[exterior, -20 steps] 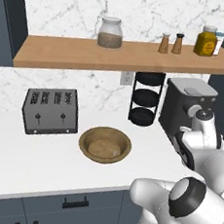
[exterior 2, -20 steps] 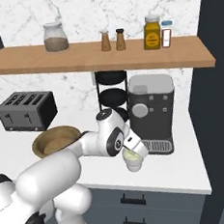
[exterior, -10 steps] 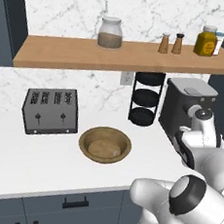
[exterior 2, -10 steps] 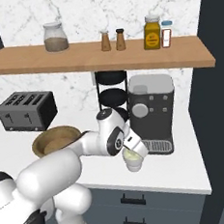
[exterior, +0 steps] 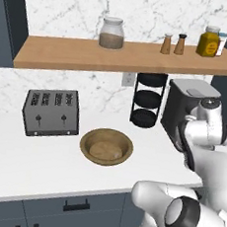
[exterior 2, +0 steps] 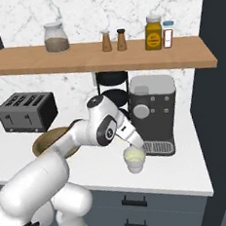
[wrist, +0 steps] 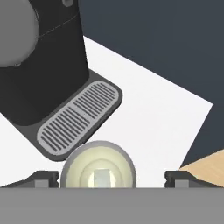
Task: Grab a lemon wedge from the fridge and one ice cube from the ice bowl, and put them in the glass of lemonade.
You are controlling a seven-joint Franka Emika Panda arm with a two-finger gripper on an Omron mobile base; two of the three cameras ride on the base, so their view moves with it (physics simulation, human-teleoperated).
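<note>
— Glass of lemonade (wrist: 98, 168) sits on the tabletop (wrist: 148, 109) right under my claw (wrist: 103, 178), fingers spread wide, nothing held. A pale cube shows inside.

— Handling?

— Light and tippy, I'd say; beyond it, the coffee machine (wrist: 41, 57).

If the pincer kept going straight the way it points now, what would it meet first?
Most likely the glass of lemonade. In the hand view it sits between the open pincer fingertips, close to the left one, with a pale cube visible inside. The right base view shows the pincer just above the glass, in front of the coffee machine.
</note>
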